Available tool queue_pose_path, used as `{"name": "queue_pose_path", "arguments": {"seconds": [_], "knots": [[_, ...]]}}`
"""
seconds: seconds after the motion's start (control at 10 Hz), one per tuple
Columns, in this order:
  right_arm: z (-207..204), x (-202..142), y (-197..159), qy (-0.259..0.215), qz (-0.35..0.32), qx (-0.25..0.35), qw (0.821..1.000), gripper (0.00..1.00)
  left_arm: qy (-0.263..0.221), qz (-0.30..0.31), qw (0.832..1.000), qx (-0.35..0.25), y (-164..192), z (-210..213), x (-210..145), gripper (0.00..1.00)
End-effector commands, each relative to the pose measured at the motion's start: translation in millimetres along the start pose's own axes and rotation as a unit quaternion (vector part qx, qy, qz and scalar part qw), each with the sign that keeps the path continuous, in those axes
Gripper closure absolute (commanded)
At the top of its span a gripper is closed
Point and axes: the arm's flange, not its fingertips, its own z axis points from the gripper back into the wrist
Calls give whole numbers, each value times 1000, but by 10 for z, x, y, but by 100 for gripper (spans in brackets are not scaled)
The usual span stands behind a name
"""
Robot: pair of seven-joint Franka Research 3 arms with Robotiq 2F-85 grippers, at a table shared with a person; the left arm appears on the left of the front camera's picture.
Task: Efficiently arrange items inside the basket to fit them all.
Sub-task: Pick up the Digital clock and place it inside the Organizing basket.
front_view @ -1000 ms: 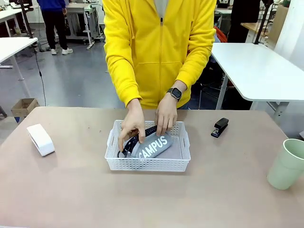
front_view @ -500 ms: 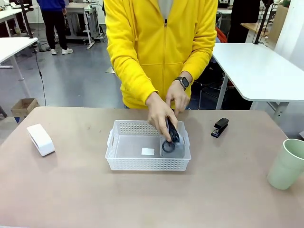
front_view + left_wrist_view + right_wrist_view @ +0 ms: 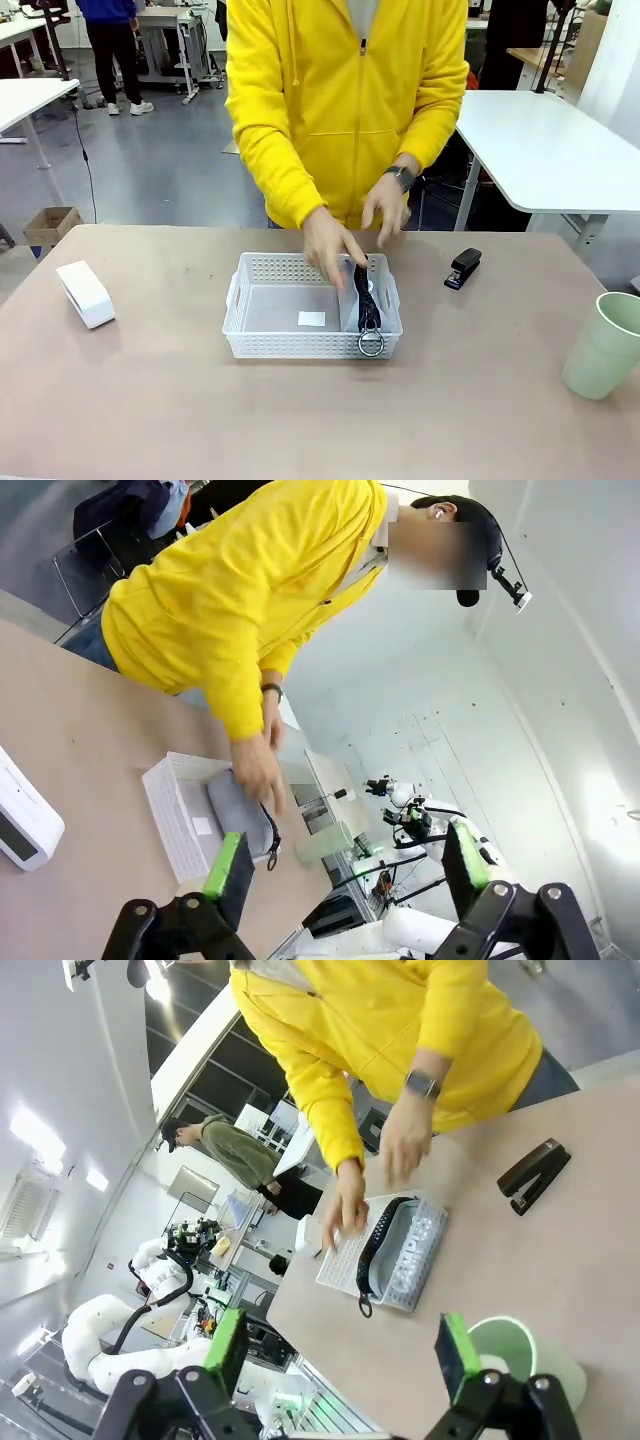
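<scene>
The white perforated basket [image 3: 290,300] sits mid-table. The grey pouch [image 3: 352,305] stands on edge against the basket's right wall, its black strap [image 3: 364,295] on top and the metal ring [image 3: 371,343] hanging over the near rim. A person in a yellow hoodie has both hands raised off the pouch. The white box [image 3: 85,293] lies far left, the black stapler [image 3: 463,268] right of the basket, the pale green cup [image 3: 603,345] at the right edge. My left gripper [image 3: 340,865] and right gripper [image 3: 335,1350] are open, above the table.
A small white label [image 3: 312,319] lies on the basket floor. The basket [image 3: 385,1250], stapler [image 3: 535,1175] and cup [image 3: 515,1355] also appear in the right wrist view. White tables stand behind the person, and a cardboard box [image 3: 50,225] sits on the floor at left.
The person lifted the pouch from lying flat in the basket's middle and stood it on edge along the right wall; the ring now hangs over the near rim. Both grippers stayed open.
</scene>
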Motion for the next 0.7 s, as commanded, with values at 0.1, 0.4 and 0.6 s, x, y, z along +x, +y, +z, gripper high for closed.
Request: {"name": "queue_pose_path", "arguments": {"seconds": [0.1,0.4,0.6], "knots": [[4,36,2,-9,15,9,1000,0,-7,-10,1000,-11,-23,-12,15,0],[4,36,2,-9,15,9,1000,0,-2,0,1000,-2,-4,-4,6,0],[4,36,2,-9,15,9,1000,0,107,72,976,176,-174,-466,166,0]]}}
